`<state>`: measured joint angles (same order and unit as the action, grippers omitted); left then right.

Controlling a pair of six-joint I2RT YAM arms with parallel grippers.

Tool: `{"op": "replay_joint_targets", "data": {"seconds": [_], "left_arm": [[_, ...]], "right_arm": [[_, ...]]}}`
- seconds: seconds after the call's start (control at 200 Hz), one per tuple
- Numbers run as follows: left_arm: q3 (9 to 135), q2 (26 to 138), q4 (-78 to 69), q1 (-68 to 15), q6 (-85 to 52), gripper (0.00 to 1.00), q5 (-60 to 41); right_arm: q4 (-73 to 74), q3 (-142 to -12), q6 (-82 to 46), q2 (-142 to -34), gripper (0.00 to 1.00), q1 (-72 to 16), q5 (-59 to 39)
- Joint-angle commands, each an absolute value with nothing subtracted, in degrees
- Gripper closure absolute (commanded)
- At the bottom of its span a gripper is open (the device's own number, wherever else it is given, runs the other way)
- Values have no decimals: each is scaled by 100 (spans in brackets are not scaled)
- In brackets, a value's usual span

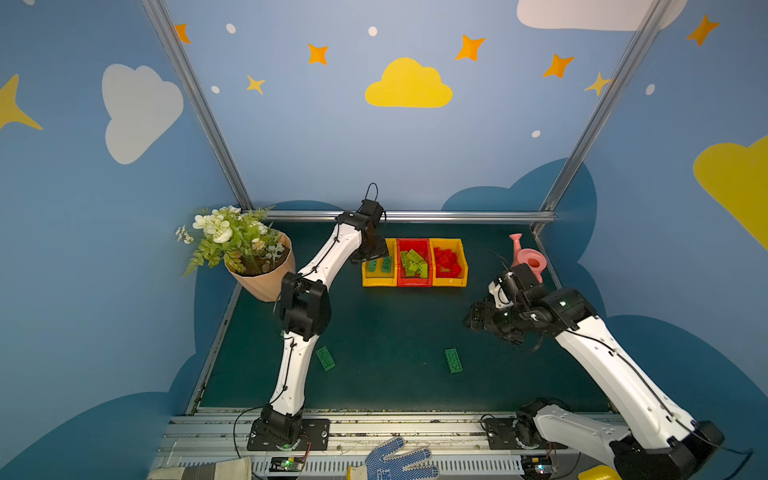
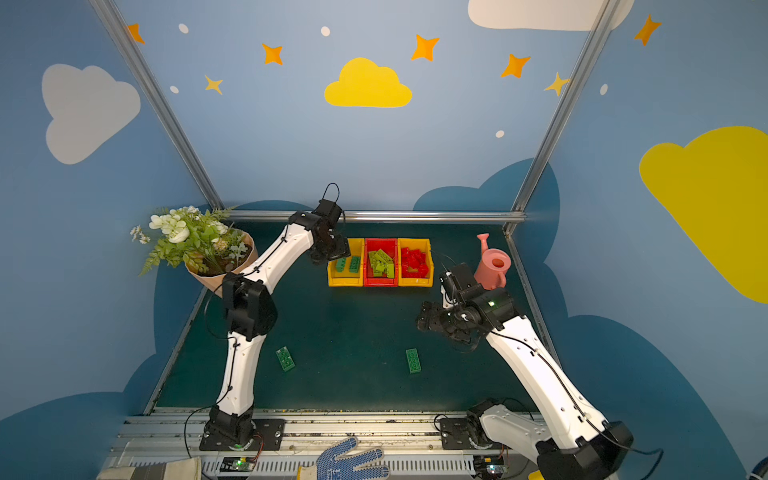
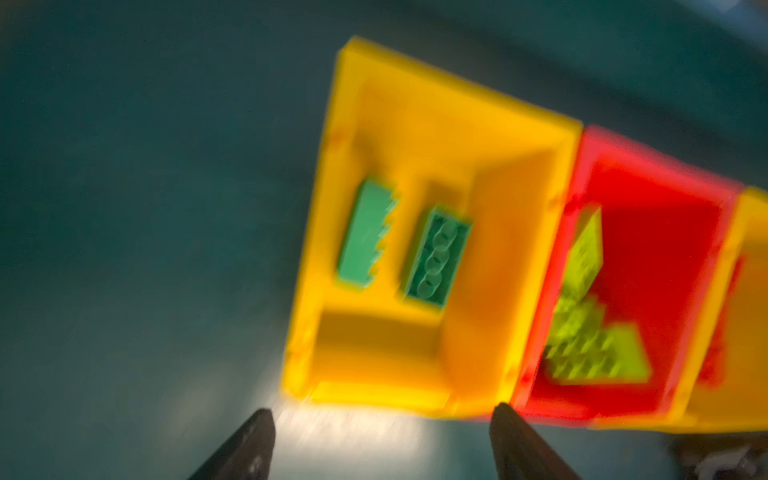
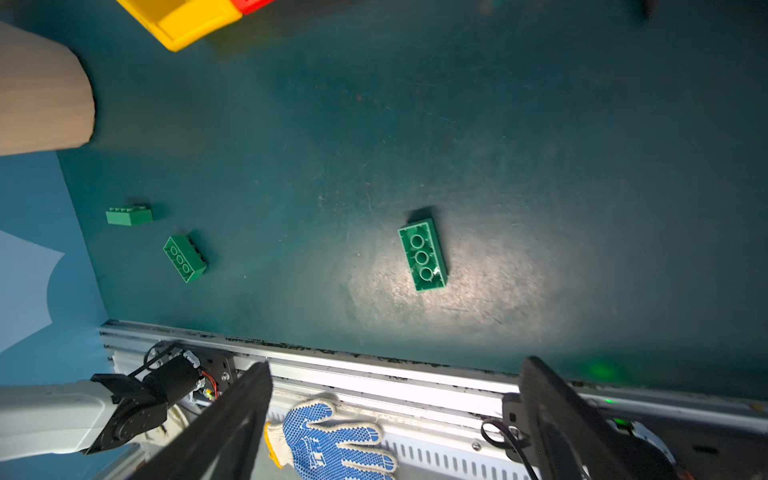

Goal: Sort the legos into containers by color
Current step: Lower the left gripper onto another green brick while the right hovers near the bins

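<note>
Right wrist: three loose dark-green legos [image 4: 422,255]; left wrist: seemingly two more binned; left gripper [image 3: 382,409], right gripper [image 4: 398,362] gaping.

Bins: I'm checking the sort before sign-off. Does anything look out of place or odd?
Three dark green bricks lie loose on the mat, outside the left yellow bin that holds that colour. Two show their undersides. Nothing already sorted looks mixed.
</note>
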<state>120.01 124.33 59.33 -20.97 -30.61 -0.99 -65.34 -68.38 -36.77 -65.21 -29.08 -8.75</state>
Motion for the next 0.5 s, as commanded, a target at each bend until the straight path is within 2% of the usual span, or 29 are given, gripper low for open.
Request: {"op": "replay_joint_targets", "data": {"seconds": [0.0, 0.115, 0.235, 0.36, 0.496], "left_arm": [[10410, 11146, 5417, -1817, -3490, 19, 194], [8223, 9614, 4917, -1385, -4116, 17, 197], [6572, 8185, 4802, -982, -4638, 15, 364], [5415, 6902, 4814, -768, -4950, 13, 620], [4731, 5847, 4911, -539, -5171, 8, 703]], "right_arm": [[-6145, -7083, -3236, -6932, 9, -2943, -1313], [-5922, -7262, -3003, -7351, 9, -3012, -1613], [-5698, -7410, -2805, -7707, 9, -3161, -1908], [-5609, -7694, -2618, -8158, 9, -3392, -2054], [-5598, -8071, -2517, -8584, 9, -3703, -2146]]}}
